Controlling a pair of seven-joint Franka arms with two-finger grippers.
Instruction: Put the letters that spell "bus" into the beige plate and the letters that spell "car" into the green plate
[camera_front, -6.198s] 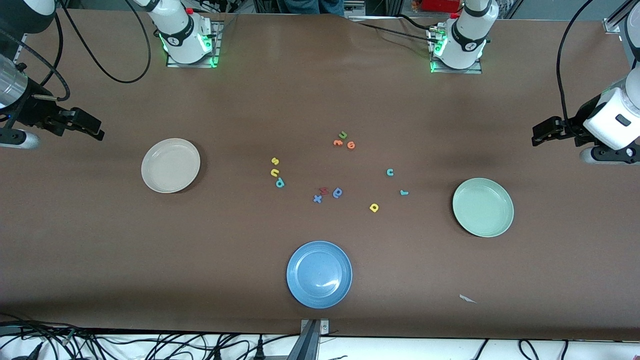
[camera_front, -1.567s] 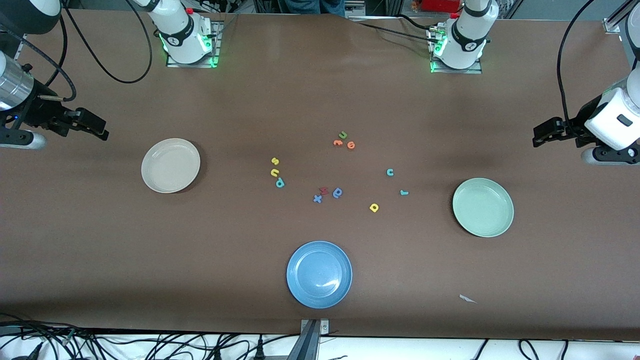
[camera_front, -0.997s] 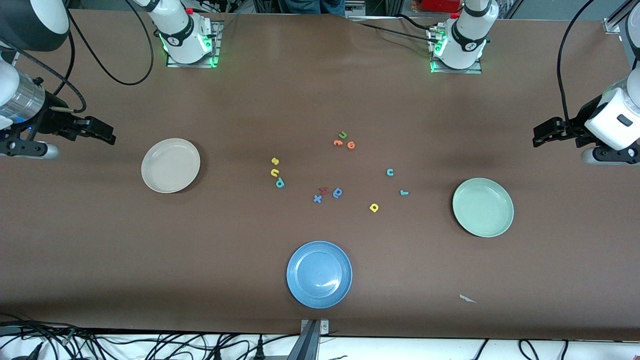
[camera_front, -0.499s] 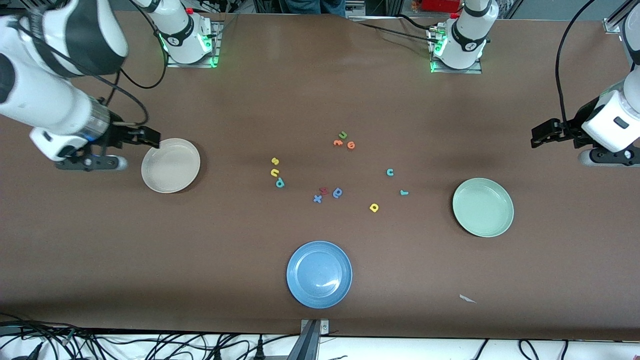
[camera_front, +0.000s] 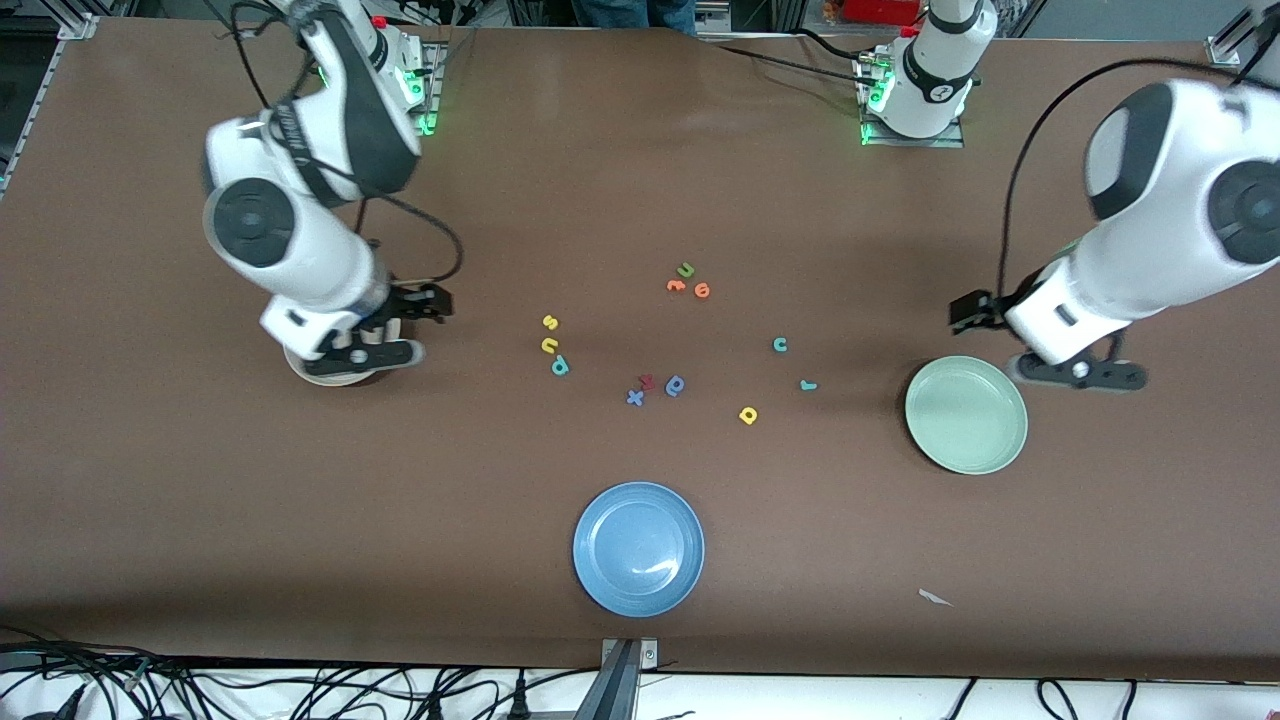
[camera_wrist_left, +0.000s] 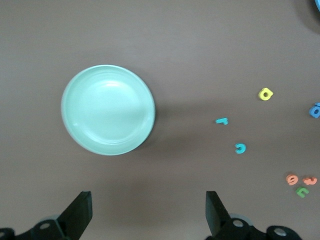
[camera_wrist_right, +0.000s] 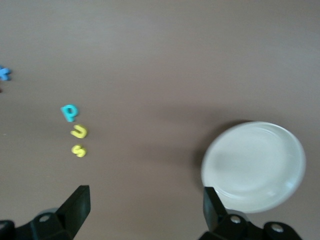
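With both spread wide (nothing held), right end effector (camera_front: 432, 302) above beige plate (camera_front: 335, 378), left end effector (camera_front: 968, 312) beside green plate (camera_front: 966, 415).

— What can be read on the table (camera_front: 200, 500)?
— Only foam letters: a yellow "s" (camera_front: 549, 322), "u" (camera_front: 548, 345) and teal "b" (camera_front: 560, 366) are seen well apart from the green plate (camera_front: 966, 414); teal "c" (camera_front: 780, 345), "r" (camera_front: 808, 384) and yellow "a" (camera_front: 748, 415) are found nearer it
— Any labels?
— None can be read
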